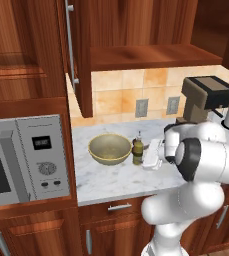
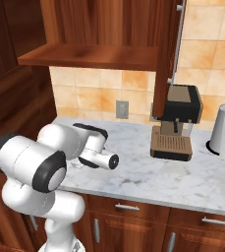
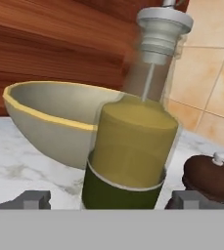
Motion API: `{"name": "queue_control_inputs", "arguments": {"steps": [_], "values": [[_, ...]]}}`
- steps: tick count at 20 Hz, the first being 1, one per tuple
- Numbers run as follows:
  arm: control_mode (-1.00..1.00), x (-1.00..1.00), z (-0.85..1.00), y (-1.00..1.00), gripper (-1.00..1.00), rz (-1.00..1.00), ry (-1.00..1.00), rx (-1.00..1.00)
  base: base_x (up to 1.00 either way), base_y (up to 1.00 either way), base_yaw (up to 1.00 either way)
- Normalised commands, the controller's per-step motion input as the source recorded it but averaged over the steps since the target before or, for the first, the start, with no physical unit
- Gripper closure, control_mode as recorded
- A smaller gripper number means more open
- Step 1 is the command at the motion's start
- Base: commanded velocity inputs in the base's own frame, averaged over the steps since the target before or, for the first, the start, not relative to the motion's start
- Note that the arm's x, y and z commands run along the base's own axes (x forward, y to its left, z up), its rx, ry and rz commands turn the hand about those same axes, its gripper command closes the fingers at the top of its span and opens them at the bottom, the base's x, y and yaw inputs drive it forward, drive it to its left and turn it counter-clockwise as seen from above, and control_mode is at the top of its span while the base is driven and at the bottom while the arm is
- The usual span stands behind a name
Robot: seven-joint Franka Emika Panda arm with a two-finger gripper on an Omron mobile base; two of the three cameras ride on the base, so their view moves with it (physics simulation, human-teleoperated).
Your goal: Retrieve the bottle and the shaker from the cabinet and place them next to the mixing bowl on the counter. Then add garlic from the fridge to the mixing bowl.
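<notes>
The oil bottle [image 3: 133,136] is set on the tabletop [image 1: 116,177] beside the mixing bowl [image 1: 110,148]; the fingers [image 3: 35,200] are spread open around it. Only the garlic is judged outstanding.

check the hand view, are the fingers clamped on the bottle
No, the fingers stand apart on either side of the bottle, with gaps visible, and it stands on the counter.
</notes>
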Motion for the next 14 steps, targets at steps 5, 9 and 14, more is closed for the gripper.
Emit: {"name": "queue_control_inputs", "arguments": {"steps": [5, 9, 14], "values": [[-1.0, -0.17, 0.09, -0.18, -1.0, 0.0, -0.05, 0.0, 0.0, 0.0, 0.0], [-1.0, -0.01, 0.63, -0.33, -1.0, -0.09, 0.0, 0.08, 0.0, 0.0, 0.0], [-1.0, -0.03, 0.77, -0.24, -1.0, -0.16, 0.03, 0.1, 0.0, 0.0, 0.0]]}}
